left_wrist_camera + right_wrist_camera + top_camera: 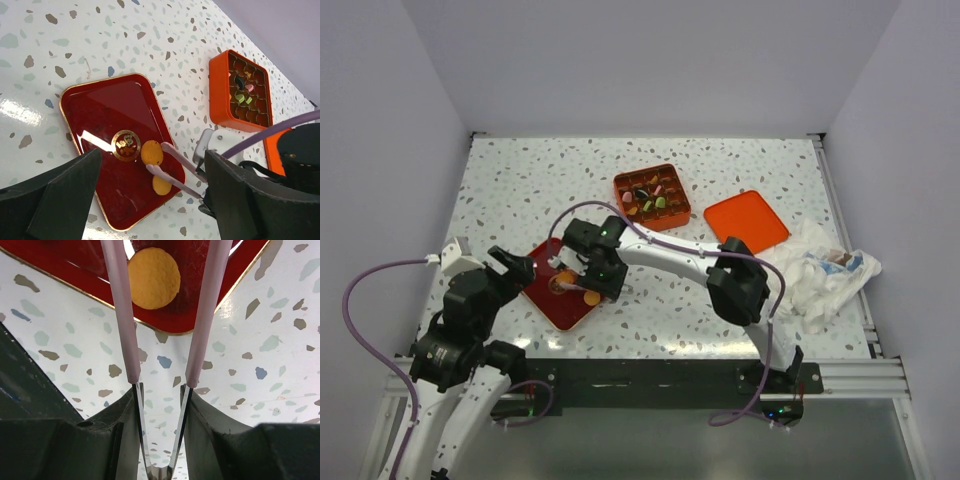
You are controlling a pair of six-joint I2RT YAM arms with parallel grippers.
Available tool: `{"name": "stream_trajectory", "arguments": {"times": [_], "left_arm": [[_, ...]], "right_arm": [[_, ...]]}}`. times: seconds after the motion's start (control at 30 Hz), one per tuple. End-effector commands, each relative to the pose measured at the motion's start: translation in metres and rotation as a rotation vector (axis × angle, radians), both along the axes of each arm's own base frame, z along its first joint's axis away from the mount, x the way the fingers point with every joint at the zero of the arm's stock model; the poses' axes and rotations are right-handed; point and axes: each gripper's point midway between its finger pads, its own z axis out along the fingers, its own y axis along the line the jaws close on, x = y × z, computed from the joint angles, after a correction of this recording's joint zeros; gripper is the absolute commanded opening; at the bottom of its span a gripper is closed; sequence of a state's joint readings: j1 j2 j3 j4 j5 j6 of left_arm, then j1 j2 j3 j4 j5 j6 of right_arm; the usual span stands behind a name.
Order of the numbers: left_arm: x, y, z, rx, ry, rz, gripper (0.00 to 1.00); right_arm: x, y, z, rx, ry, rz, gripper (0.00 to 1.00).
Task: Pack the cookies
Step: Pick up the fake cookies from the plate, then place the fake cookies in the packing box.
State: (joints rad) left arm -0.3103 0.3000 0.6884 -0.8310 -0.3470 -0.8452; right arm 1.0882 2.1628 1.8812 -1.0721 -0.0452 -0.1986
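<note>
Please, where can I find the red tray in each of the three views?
Top external: the red tray lies left of centre, between the two arms.
Left wrist: centre-left, mostly visible.
Right wrist: only a corner, along the top edge.
Shared landmark: the pink tongs reaching over it.

My right gripper [588,287] hangs over the red tray [552,305] near the desk's [520,180] front edge, beside orange cookies [591,298] lying on it. My left gripper [515,268] sits by the tray's left side, jaws apart. Farther back stands an orange compartment box [625,186] holding coloured cookies [660,203]. An orange lid [747,221] lies to its right, and a crumpled white cloth [820,275] by the right edge.
</note>
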Motion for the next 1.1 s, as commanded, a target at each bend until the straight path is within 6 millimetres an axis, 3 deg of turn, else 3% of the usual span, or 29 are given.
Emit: {"name": "stream_trajectory", "arguments": {"times": [0.0, 0.27, 0.5, 0.8, 1.07], "left_arm": [[0.006, -0.003, 0.006, 0.005, -0.034, -0.016, 0.89], [0.007, -0.004, 0.007, -0.001, -0.041, -0.016, 0.88], [0.01, -0.006, 0.007, -0.004, -0.046, -0.023, 0.89], [0.018, -0.012, 0.006, 0.003, -0.048, -0.047, 0.88], [0.021, -0.014, 0.006, 0.001, -0.053, -0.055, 0.89]], "right_arm": [[0.001, 0.0, 0.036, 0.106, -0.026, 0.036, 0.24], [0.003, -0.036, 0.054, 0.099, -0.032, 0.039, 0.23], [0.023, -0.078, 0.075, 0.096, -0.058, -0.023, 0.23], [0.075, -0.136, 0.094, 0.061, -0.147, -0.133, 0.23], [0.128, -0.164, 0.11, 0.046, -0.203, -0.176, 0.23]]}}
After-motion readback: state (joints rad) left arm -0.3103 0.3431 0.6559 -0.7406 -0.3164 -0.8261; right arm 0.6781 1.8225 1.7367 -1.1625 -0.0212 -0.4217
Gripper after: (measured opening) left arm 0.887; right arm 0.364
